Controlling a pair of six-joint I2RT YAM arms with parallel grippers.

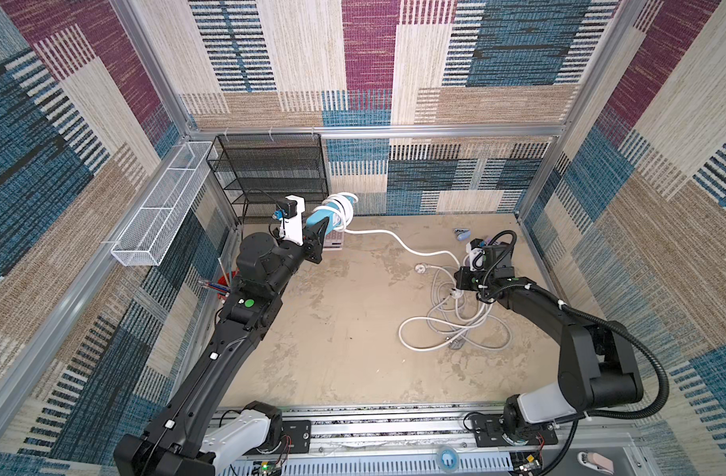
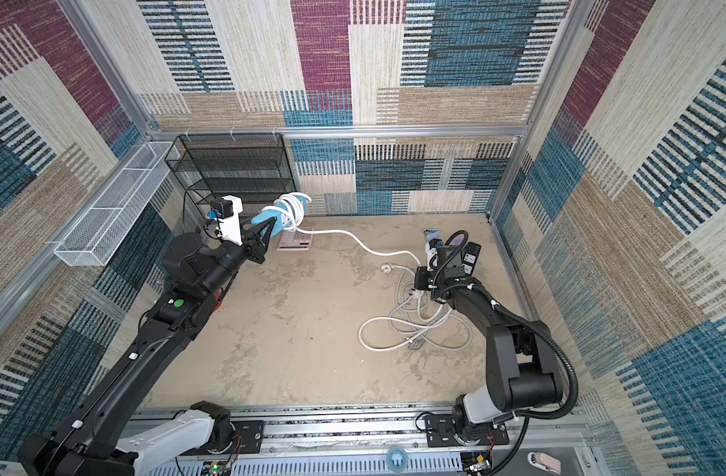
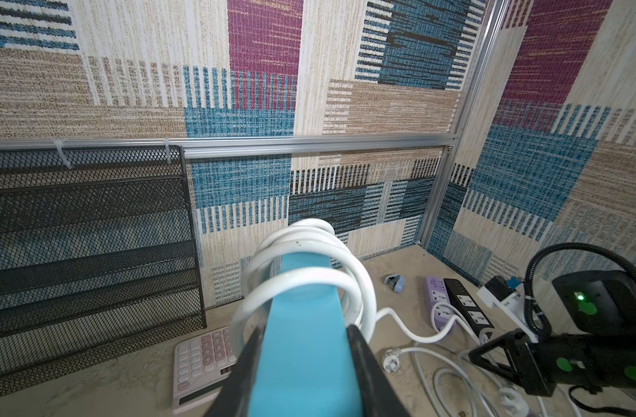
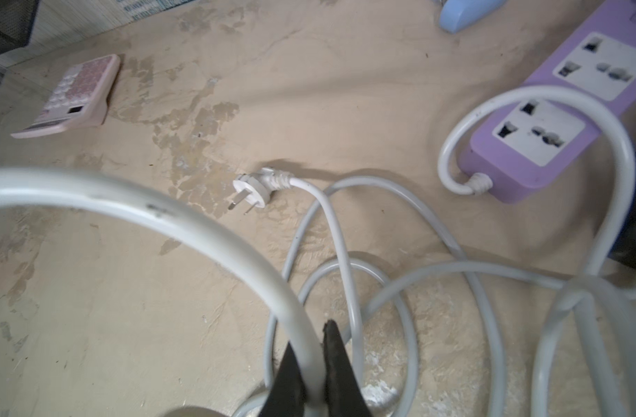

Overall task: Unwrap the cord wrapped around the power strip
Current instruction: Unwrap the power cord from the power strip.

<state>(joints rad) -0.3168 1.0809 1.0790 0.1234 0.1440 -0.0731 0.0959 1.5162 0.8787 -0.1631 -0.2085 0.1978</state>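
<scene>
Closest to your left wrist camera, the left gripper (image 3: 305, 330) has its two black fingers pressed against the long sides of the light-blue plastic power strip (image 3: 303, 368). It holds the strip up off the table, tilted toward the back wall. You can see the thick white cord (image 3: 311, 249) looped around the strip's far end in at least three loose turns; the stretch between coil and fingers is bare. From the coil the cord drops, runs across the stained beige tabletop (image 1: 344, 329) and rises into the right gripper (image 4: 314, 339). Its black fingers pinch the cord tight, low over the table's right side.

Below the lifted strip lies a pink desk calculator (image 3: 204, 361). A black mesh shelf rack (image 1: 270, 173) stands against the back wall, near the coil. A white wire basket (image 1: 163, 206) hangs on the left wall. Under and beside the right gripper you have a tangle of loose pale-grey cords (image 1: 456, 325) lying where the held cord comes down. A lilac power strip (image 4: 562, 119) and a black power strip (image 3: 468, 307) lie side by side near the right wall, with a small pale-blue object (image 3: 396, 283) beyond them; what it is cannot be told.

You have three power strips in all. A white flat-pin plug (image 4: 251, 189) lies at the tangle's edge and a second white plug (image 1: 456, 294) sits inside it, making two. Calculator, rack and basket: one each.
</scene>
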